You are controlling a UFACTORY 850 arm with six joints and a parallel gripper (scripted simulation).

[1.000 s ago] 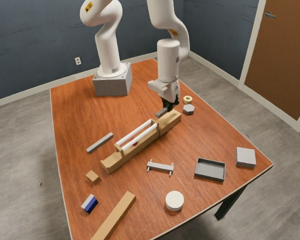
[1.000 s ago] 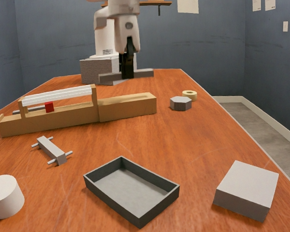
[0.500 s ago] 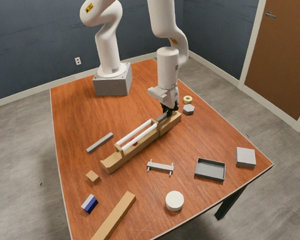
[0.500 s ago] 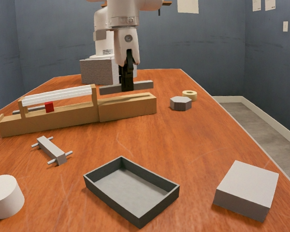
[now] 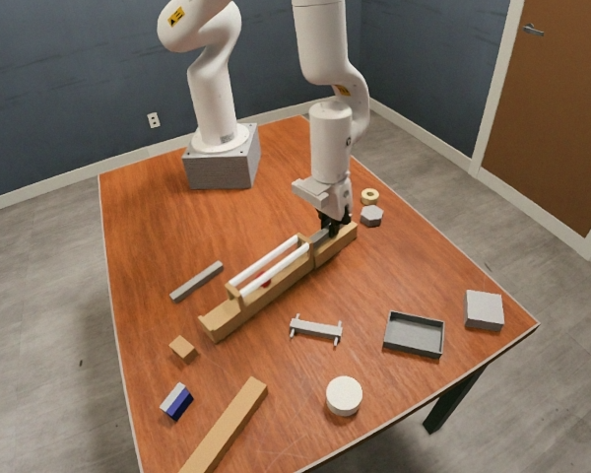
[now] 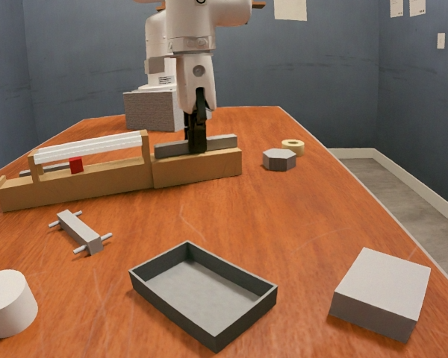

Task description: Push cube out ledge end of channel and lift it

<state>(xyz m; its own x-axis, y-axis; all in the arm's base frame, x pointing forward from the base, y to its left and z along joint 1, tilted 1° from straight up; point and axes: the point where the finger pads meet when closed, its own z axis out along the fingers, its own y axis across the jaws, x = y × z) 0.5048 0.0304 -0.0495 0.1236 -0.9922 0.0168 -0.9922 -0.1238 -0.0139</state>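
The tan channel (image 5: pixel 265 285) lies across the table's middle with white roof rails (image 5: pixel 268 264). The red cube (image 5: pixel 266 283) sits inside it under the rails, also seen in the exterior view (image 6: pixel 76 165). The short ledge with the raised lip (image 5: pixel 214 325) is the near-left end (image 6: pixel 8 190). A tan block (image 6: pixel 196 167) adjoins the other end. My gripper (image 5: pixel 334 227) is shut on a grey bar (image 6: pixel 220 141), held level along the top of this block, one end close to the channel's mouth. The gripper (image 6: pixel 197 146) grips the bar's middle.
Another grey bar (image 5: pixel 196 281) lies behind the channel. A pegged grey piece (image 5: pixel 315 329), grey tray (image 5: pixel 414 333), grey block (image 5: pixel 484 309) and white cylinder (image 5: pixel 344 395) lie in front. A hexagon (image 5: pixel 371 215) and ring (image 5: pixel 369 195) lie near the gripper. A tan cube (image 5: pixel 182 348) sits near the ledge.
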